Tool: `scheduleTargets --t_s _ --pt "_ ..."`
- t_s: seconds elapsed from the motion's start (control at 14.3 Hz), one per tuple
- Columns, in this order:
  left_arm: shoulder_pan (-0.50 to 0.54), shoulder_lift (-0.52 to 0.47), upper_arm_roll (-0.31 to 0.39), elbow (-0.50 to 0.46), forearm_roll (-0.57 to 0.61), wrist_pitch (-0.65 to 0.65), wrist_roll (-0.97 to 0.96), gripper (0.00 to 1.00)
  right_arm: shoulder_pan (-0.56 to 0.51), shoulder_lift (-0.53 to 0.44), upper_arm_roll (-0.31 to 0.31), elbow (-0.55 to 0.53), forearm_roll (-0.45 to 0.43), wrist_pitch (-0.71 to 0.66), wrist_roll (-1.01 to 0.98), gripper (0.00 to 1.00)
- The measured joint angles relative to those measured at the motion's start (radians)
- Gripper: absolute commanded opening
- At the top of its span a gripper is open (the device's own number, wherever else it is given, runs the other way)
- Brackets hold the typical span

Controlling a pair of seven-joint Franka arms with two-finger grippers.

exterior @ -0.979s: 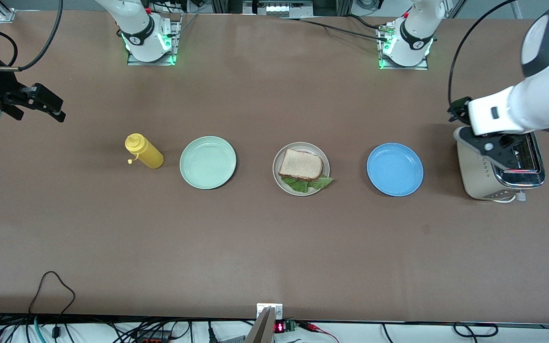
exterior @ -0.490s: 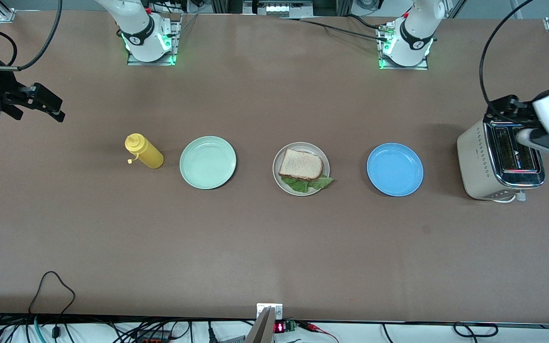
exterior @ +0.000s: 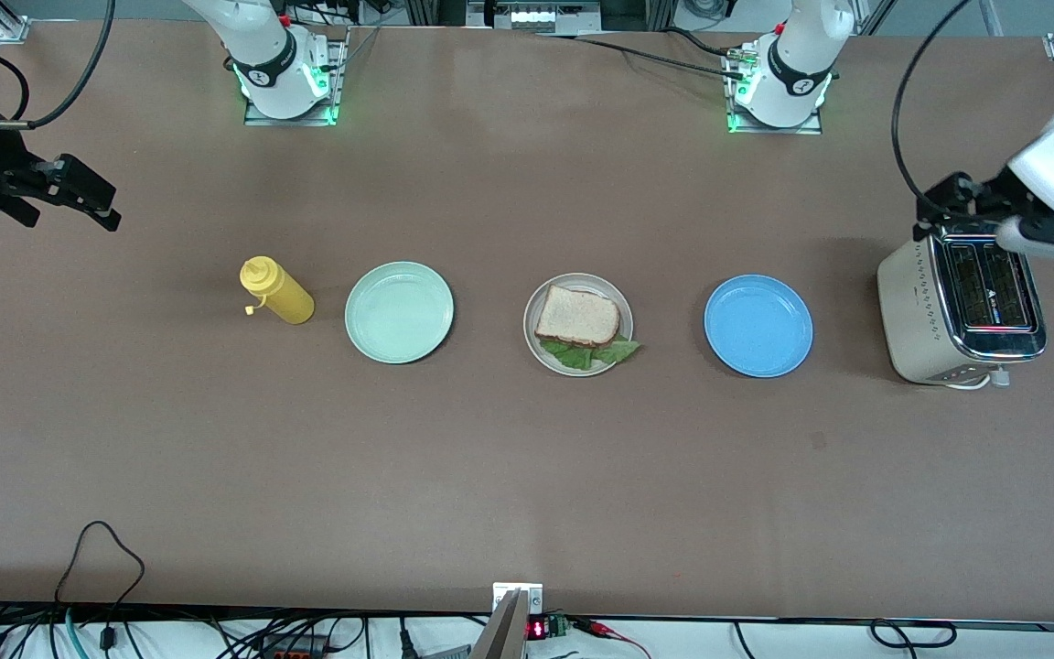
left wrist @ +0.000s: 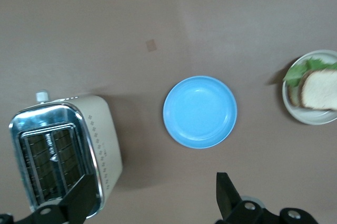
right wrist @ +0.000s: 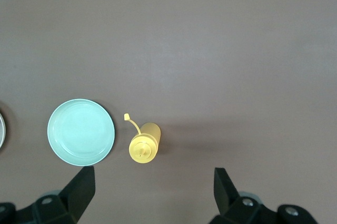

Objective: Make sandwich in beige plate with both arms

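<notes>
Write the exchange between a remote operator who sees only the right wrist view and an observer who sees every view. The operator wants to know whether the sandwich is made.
Operator: My right gripper hangs open over the table, by the yellow bottle and the green plate. Is the sandwich made?
Observer: Yes. The sandwich lies on the beige plate, with lettuce sticking out from under the top slice.
Operator: Where is the left gripper?
Observer: The left gripper is open and holds nothing. It is up in the air near the toaster, at the left arm's end of the table.
</notes>
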Motion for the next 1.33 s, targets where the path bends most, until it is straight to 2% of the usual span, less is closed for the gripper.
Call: scheduleTargets --t_s 0.14,0.42,1.33 --pt "-0.029 -0.037 0.000 -0.035 0.027 0.003 -0.007 1.00 0.000 0.000 0.000 0.000 0.000 0.000 0.000 1.00" --pt "-0.027 -0.026 0.015 -0.037 0.028 0.005 -0.007 1.00 0.000 -0.001 0.000 0.000 0.000 0.000 0.000 1.00" --pt "-0.013 0.025 0.024 0.029 0.007 -0.055 -0.008 1.00 0.003 -0.002 0.001 0.002 0.000 0.001 0.000 1.00"
